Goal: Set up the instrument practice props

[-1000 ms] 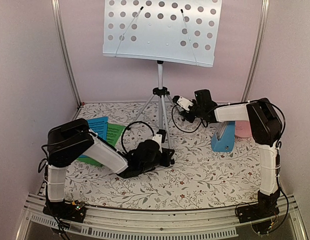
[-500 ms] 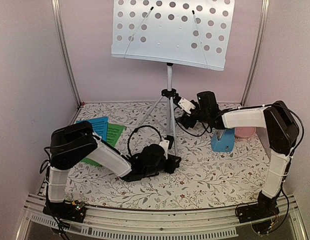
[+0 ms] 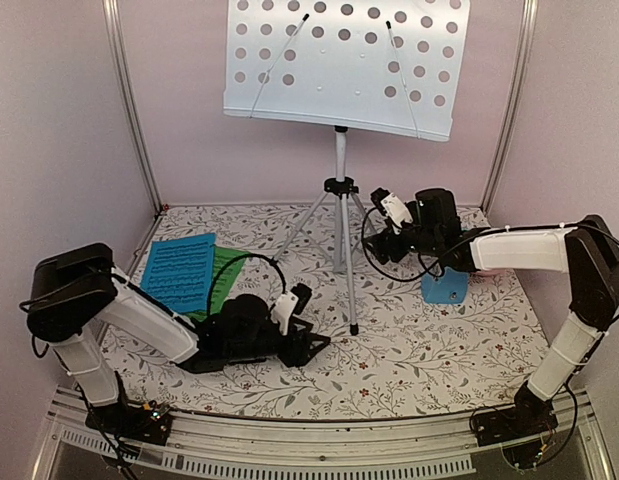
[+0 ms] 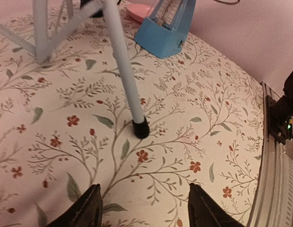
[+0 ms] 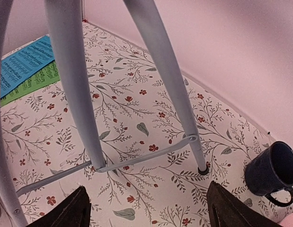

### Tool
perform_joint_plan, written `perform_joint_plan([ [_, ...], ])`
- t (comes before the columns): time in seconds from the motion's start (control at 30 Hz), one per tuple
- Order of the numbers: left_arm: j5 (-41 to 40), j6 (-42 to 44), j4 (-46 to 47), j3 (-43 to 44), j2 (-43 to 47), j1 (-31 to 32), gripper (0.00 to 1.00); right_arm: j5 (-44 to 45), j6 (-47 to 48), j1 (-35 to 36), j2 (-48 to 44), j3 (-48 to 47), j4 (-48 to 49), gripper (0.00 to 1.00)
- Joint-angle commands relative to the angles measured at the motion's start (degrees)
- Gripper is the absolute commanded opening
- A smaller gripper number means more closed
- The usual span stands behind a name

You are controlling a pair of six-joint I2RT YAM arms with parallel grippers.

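Note:
The pale blue-grey perforated music stand [image 3: 339, 62] stands upright on its silver tripod [image 3: 340, 215] at the back middle. A blue music sheet [image 3: 179, 270] lies flat at the left, over a green music sheet [image 3: 226, 272]. The small blue pyramid metronome [image 3: 445, 285] sits at the right, partly behind my right arm. My left gripper [image 3: 311, 348] lies low and open, just short of the tripod's front foot [image 4: 141, 128]. My right gripper [image 3: 381, 238] is open beside the tripod legs [image 5: 73, 90]. Neither gripper holds anything.
A dark blue mug [image 5: 271, 173] stands on the floral tablecloth [image 3: 419, 350] near the back wall. A pink plate [image 4: 142, 10] lies behind the metronome [image 4: 167, 28]. Pink walls and metal frame posts [image 3: 129, 110] enclose the table.
The stand shifted to the right, then settled. Both grippers opened and let go of the tripod. My left arm drew back to the left, and my right arm pulled back to the right.

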State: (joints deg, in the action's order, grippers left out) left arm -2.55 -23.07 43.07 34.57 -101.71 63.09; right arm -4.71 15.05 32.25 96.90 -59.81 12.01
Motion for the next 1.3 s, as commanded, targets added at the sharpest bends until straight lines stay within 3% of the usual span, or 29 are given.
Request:
perform_joint_plan([
  [0.0,10.4,9.0,1.7,-4.9,8.4,-10.6,0.62,-3.6,-9.1,-0.1,-5.5,3.5,-0.3,0.88],
  [0.17,15.5,20.4,-5.5,-1.6,13.2,-21.2,0.59,-11.4,-19.5,0.0,-10.1,6.8,-0.2,0.93],
  [0.23,18.9,24.4,-4.1,-0.7,13.7,-25.6,0.59,-13.3,-22.5,0.1,-11.6,7.9,0.5,0.93],
  [0.4,29.0,33.6,-8.7,9.5,8.9,-34.4,0.59,-16.8,-27.8,0.6,-12.9,8.5,1.2,0.94],
  [0.67,38.9,47.2,-22.1,30.0,-4.5,-37.7,0.56,-14.4,-31.4,4.5,-9.8,6.5,1.7,0.92],
  [0.87,44.8,47.8,-25.8,40.3,-14.2,-37.8,0.53,-13.8,-32.4,5.4,-7.3,5.0,2.3,0.89],
  [1.27,46.2,45.3,-24.8,39.5,-15.1,-36.2,0.30,-16.0,-34.3,6.0,-2.8,3.0,4.7,0.80],
])
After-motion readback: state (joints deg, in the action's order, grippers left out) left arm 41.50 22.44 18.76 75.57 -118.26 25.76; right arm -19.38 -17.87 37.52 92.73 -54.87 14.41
